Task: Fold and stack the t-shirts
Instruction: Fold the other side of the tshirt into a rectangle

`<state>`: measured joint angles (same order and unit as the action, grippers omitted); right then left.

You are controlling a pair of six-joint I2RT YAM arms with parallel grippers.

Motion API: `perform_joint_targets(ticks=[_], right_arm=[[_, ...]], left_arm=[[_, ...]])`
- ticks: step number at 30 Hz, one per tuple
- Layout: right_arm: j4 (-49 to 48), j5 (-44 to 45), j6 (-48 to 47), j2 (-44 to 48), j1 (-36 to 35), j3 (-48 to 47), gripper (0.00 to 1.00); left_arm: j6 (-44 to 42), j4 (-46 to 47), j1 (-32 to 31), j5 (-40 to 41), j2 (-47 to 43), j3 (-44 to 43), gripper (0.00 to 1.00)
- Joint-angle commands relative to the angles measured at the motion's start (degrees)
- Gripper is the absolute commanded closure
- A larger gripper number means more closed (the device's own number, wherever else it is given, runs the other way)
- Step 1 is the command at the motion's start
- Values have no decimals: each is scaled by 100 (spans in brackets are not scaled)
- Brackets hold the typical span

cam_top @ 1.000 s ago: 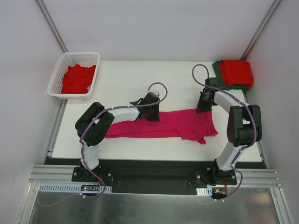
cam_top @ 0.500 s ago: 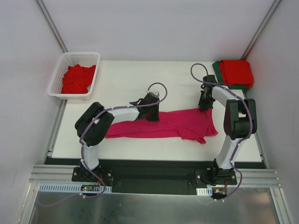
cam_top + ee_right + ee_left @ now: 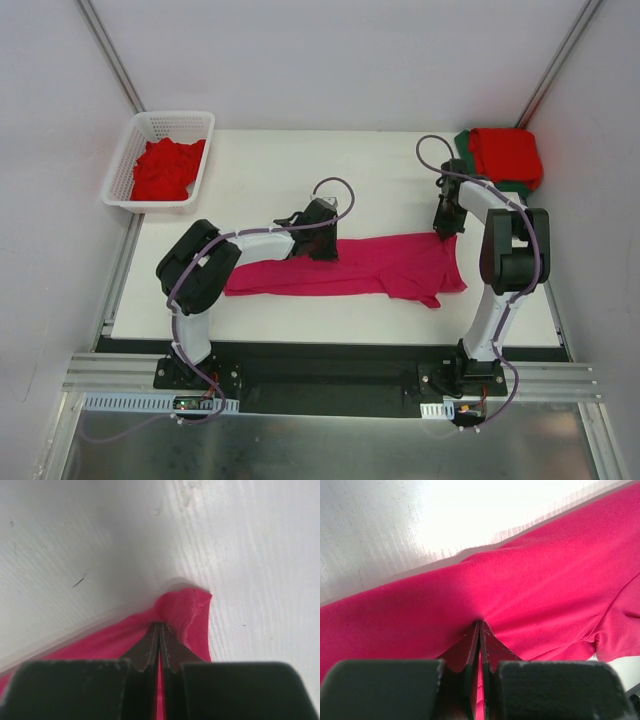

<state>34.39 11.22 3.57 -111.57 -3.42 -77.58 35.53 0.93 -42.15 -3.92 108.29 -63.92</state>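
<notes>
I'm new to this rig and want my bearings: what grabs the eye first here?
A magenta t-shirt lies stretched across the table, its far edge pinched by the left hand and right hand. A white basket of red shirts sits far left; a folded red-on-green stack sits far right.

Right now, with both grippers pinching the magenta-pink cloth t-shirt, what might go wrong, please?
The right gripper holds only a small corner of the magenta-pink cloth t-shirt, which may slip out. The left gripper pinches a fold near its far edge, mid-length; uneven lifting could bunch it.
</notes>
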Motion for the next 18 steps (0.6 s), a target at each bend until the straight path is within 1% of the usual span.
perform_joint_targets(ticks=[1, 9, 14, 18], right_arm=[[270, 477, 29, 3, 254, -117, 99], [436, 881, 152, 30, 324, -108, 98], [551, 1294, 266, 65, 324, -152, 99], [298, 1322, 276, 372, 324, 5, 98]], left_arm=[[-116, -278, 102, 217, -203, 152, 100], [-108, -286, 111, 234, -194, 152, 100], [-99, -277, 111, 243, -221, 187, 100], [-90, -277, 119, 252, -203, 222, 100]])
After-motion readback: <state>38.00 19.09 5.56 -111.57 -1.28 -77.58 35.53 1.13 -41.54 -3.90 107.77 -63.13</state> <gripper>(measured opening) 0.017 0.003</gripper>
